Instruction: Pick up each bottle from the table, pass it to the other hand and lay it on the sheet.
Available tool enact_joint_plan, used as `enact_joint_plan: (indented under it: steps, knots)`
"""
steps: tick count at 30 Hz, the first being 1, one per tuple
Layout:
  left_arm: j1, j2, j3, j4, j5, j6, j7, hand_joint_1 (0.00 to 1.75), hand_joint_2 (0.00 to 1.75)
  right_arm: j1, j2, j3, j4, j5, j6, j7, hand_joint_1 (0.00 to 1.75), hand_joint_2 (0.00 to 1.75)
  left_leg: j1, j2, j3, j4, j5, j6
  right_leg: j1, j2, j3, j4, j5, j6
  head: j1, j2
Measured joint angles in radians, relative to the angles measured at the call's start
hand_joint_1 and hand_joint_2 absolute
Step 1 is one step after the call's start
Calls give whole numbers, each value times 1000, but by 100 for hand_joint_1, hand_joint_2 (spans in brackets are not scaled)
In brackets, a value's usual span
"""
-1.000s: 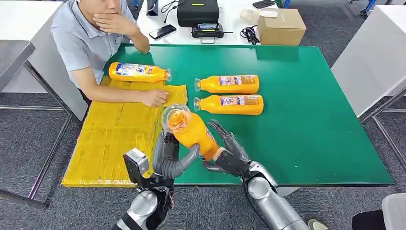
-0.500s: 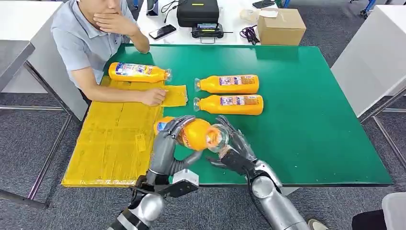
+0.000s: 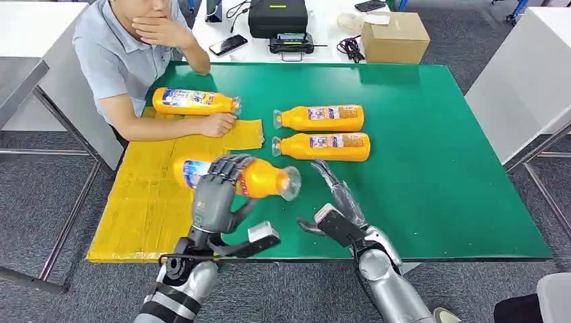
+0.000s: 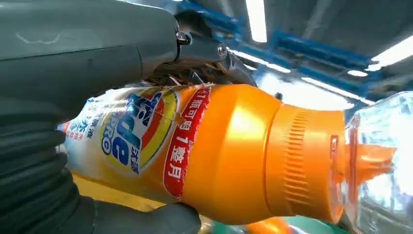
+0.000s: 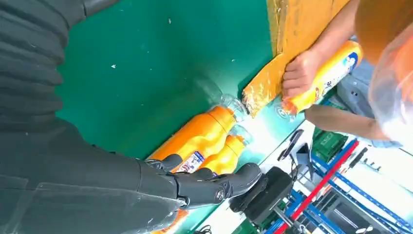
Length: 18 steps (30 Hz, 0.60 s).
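My left hand (image 3: 217, 192) grips an orange bottle (image 3: 259, 179) with a clear cap, held on its side over the edge of the yellow sheet (image 3: 151, 195). The left wrist view shows that bottle (image 4: 214, 151) close up, fingers wrapped round its labelled body. To the right my right hand (image 3: 337, 202) hovers over the green table (image 3: 438, 168) with fingers spread and nothing in it. Two more orange bottles (image 3: 322, 118) (image 3: 324, 147) lie side by side mid-table, also seen as bottles (image 5: 199, 141) in the right wrist view. Another bottle (image 3: 194, 101) lies at the sheet's far end.
A person sits at the table's far left, one hand (image 3: 217, 124) resting on the sheet beside the far bottle. A black case (image 3: 278, 17), a phone (image 3: 228, 44) and a cardboard box (image 3: 395, 37) stand on the white table behind. A white table (image 3: 525, 74) stands to the right.
The bottle stayed in my left hand, tipped from upright to lying sideways, and moved left over the sheet. My right hand drew back, fingers spread.
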Motion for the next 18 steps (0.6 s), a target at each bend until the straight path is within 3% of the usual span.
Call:
enact_joint_plan:
  steps: [6,18]
  knots:
    - [-52,4,78,72,-93,0,89,175,175,-13,5,0,0,-11,27,-9,0,175,0,0,0,0,0,0,0,0,0,0,0,0,0,0]
    - [-108,19,196,174,-132,0,51,175,175,-26,13,1,0,-31,37,-21,0,175,0,0,-1,0,0,0,0,0,0,0,0,0,0,0]
